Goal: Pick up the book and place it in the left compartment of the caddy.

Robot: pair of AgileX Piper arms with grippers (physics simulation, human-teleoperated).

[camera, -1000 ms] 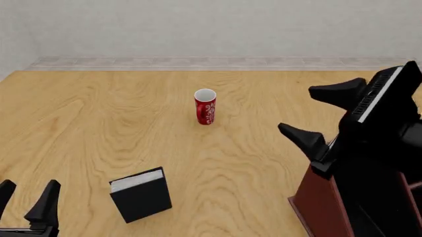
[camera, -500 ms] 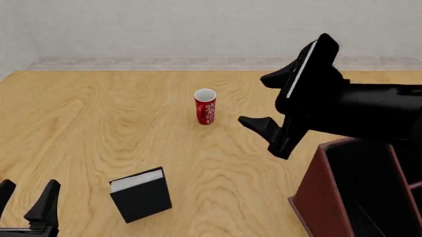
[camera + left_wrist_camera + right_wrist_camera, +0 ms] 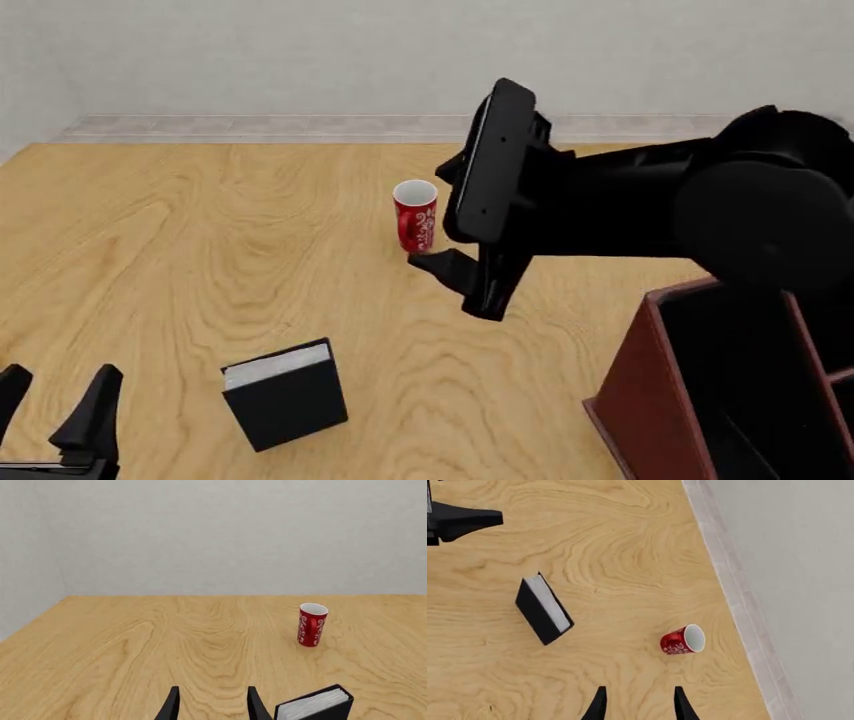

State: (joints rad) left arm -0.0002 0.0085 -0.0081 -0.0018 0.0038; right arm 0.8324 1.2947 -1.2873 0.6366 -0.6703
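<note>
The book stands upright, rigid and probably hefty, best pinched across its covers; the right gripper hangs open, empty; the left gripper likewise, seemingly.

Thick black hardcover book with plain covers and a white page edge facing up, standing upright on the wooden tabletop near the front left, turned slightly askew, untouched. Big dark reddish-brown caddy with black interior at the front right corner, well apart from the book, partly cut off by the frame edge. Wide black-lined left compartment open upward, bounded by a thin reddish-brown divider.
</note>
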